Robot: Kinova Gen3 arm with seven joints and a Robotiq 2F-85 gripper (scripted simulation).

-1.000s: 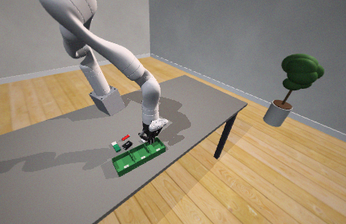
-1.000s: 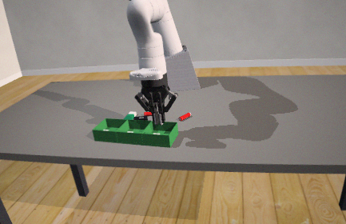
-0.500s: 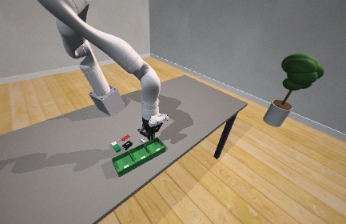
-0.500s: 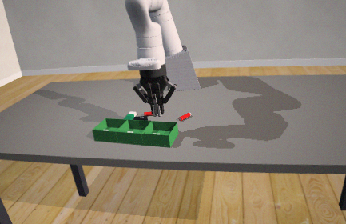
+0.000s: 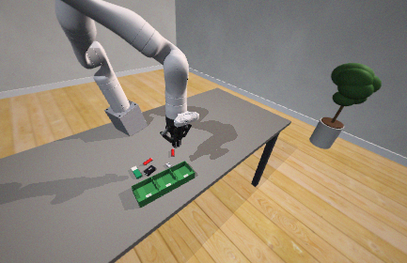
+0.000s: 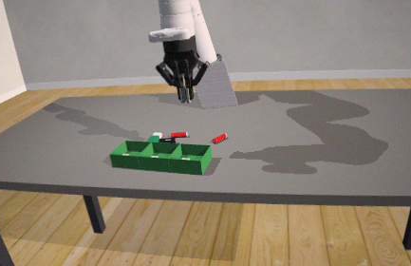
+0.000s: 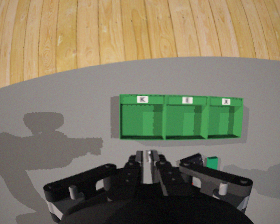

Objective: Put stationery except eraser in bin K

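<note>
Gripper: my gripper (image 6: 184,96) hung high above the table (image 6: 301,185), over the base side of the green bin row (image 6: 158,164) and well apart from it, pointing straight down.

Fingers: they stood almost shut. I could make out nothing held between them; the wrist view showed only a pale strip where they met.

Bin row: three joined green compartments stood upright on the table. Each carried a small white label on the side away from my base, and the letters were clear enough for me to read in the wrist view, where the compartment at the left end was K.

Red piece, first: a short red stick (image 6: 220,138) lay on the table near the bin row's end, on the base side, closest to the spot under my gripper.

Red piece, second: another red stick (image 6: 179,134) lay just beside the bin row, on the same side.

Black piece: a small black object (image 5: 149,169) lay just beside the bin row, next to the second red stick.

Green and white piece: a small block (image 5: 136,173) lay just beside the bin row, past the black object.

White piece: a tiny white item (image 5: 168,164) lay a little way off the bin row's base-side wall; I could not tell what it was.
</note>
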